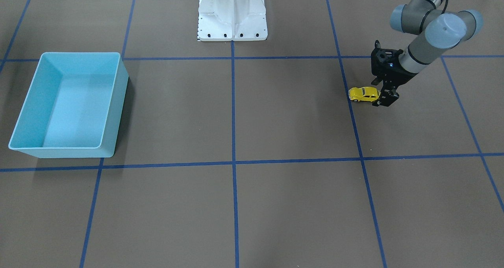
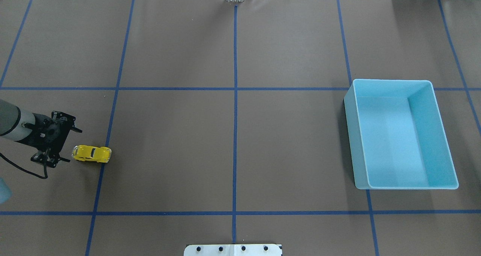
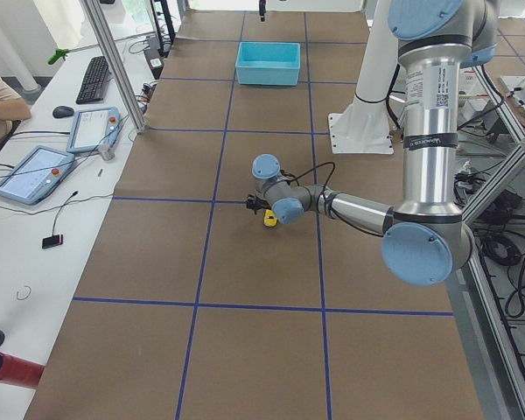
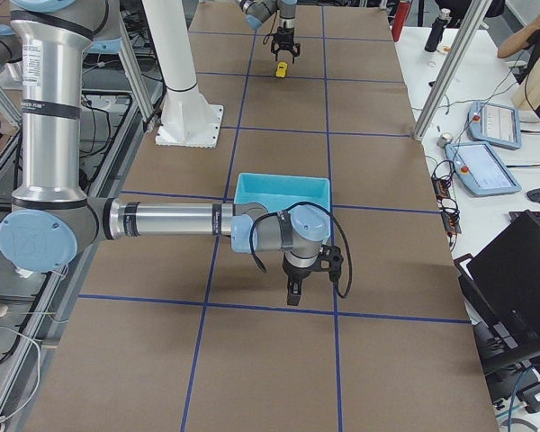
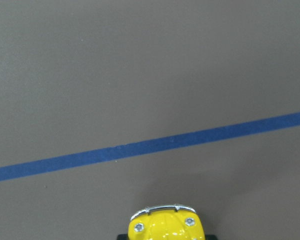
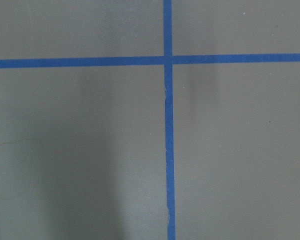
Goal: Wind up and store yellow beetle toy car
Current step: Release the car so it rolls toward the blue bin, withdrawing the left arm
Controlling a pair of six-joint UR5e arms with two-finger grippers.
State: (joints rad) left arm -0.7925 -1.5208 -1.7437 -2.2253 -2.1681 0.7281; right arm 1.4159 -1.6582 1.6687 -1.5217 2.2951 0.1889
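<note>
The yellow beetle toy car point(image 1: 364, 94) stands on its wheels on the brown table at the robot's left side; it also shows in the overhead view point(image 2: 92, 153). My left gripper point(image 1: 384, 99) comes down at a slant onto the car's rear end and is open. The left wrist view shows only the car's nose point(image 5: 165, 227), which points away from the gripper. The light-blue bin point(image 2: 391, 81) stands empty far off on the right side. My right gripper point(image 4: 292, 295) hangs over the table beside the bin point(image 4: 282, 180); it is open.
Blue tape lines point(image 2: 235, 98) split the table into squares. The white robot base point(image 1: 232, 24) stands at the robot's edge of the table. A side bench with tablets point(image 3: 35, 171) and a keyboard runs along the operators' side.
</note>
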